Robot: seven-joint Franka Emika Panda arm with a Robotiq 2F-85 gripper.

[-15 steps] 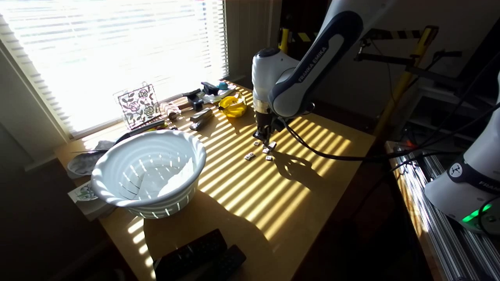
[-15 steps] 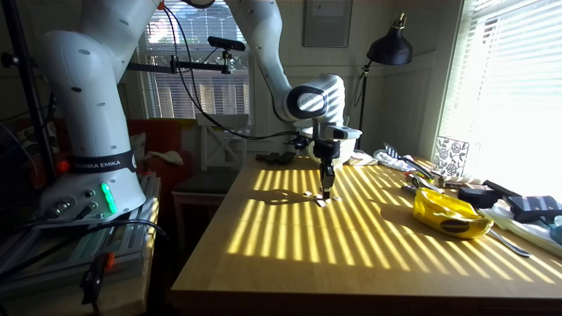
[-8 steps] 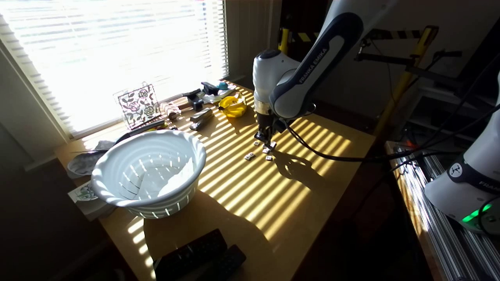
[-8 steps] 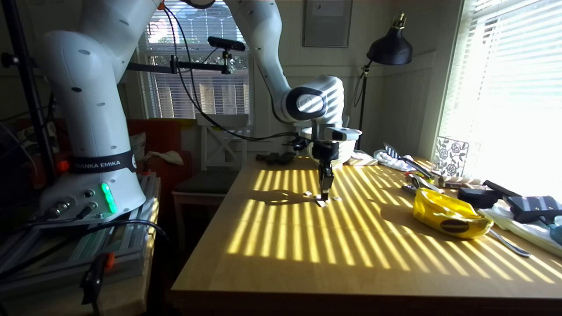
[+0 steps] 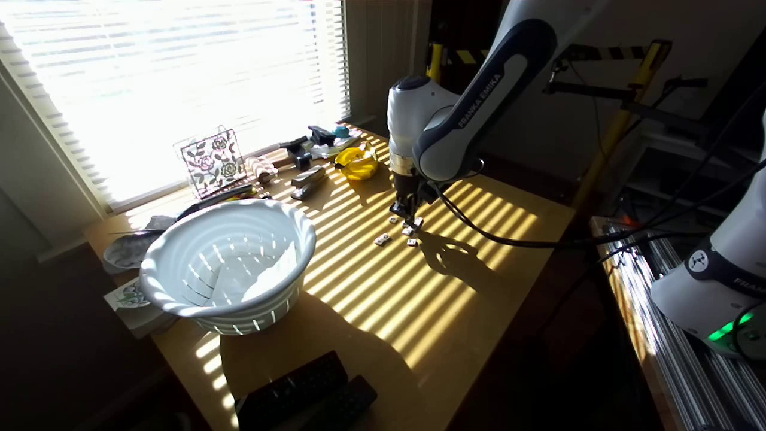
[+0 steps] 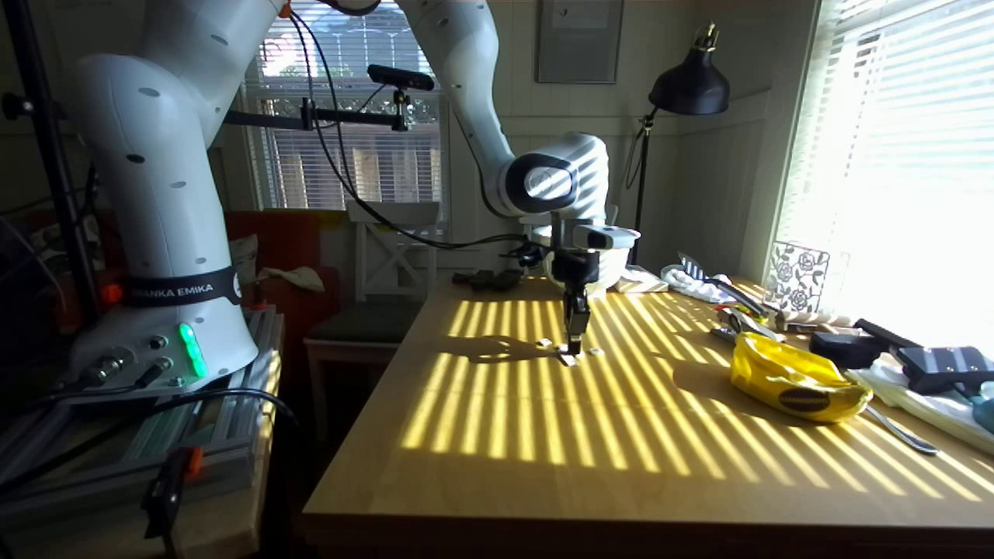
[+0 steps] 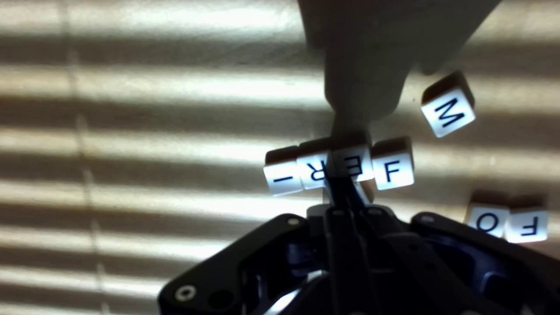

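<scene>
In the wrist view my gripper is shut, its fingertips together at the near edges of two white letter tiles, R and E. Those two sit in a touching row, with an I tile at the left end and an F tile at the right. The tips hide part of R and E; nothing shows clearly between them. Apart lie an M tile and a pair, O and another F. Both exterior views show the gripper pointing down at tabletop level among the tiles.
A white slotted basket stands on the table, with dark remotes near it. A yellow banana-shaped item, a stapler and a floral-patterned holder line the window side. A cable hangs from the arm.
Over the last second the gripper has come down slightly and shifted a little, down to the tiles. Over the last half second nothing visibly moves; the tiles look unchanged.
</scene>
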